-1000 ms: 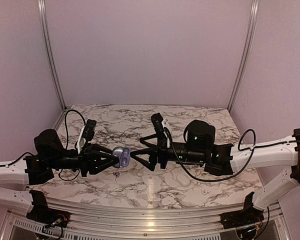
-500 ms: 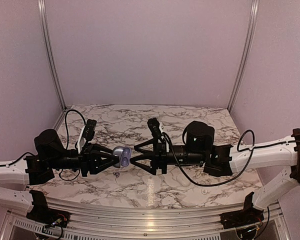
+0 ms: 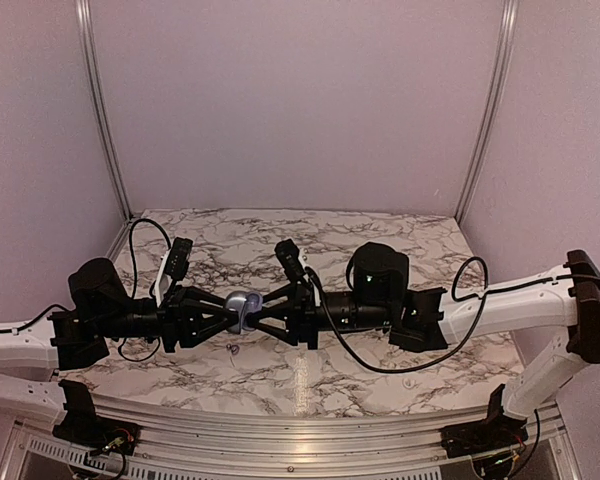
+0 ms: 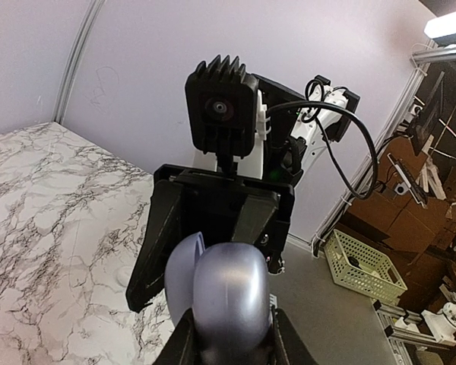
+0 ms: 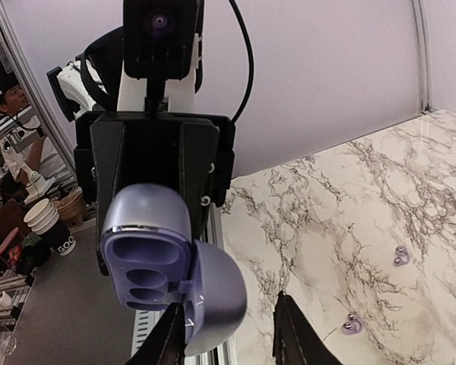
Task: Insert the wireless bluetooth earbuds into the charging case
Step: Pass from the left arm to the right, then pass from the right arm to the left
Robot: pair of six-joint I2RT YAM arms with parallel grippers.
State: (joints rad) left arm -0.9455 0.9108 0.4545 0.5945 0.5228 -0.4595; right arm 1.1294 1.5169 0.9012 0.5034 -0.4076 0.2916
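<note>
Not much done yet: the charging case point(image 5: 148, 243) is open, but its 2 wells look empty & both earbuds point(image 5: 400, 256) lie on the marble worktop point(image 5: 365, 198), a bit apart from each other & well below the case. So both buds have to be picked up & put in, that's all left to do. The case is up in the air over the mid of the worktop, w/ its inside face turned to the right arm. The left gripper point(image 4: 229, 346) is clamped on the case, one finger on each side. The right gripper point(image 5: 229, 334) has its fingers either side of the case's round half, w/ a gap on one side, so it's loose, not pinching it as far as I can see. Both arms reach in flat & low, left arm from the left, right arm from the right, and the 2 grippers meet tip to tip at the case.
</note>
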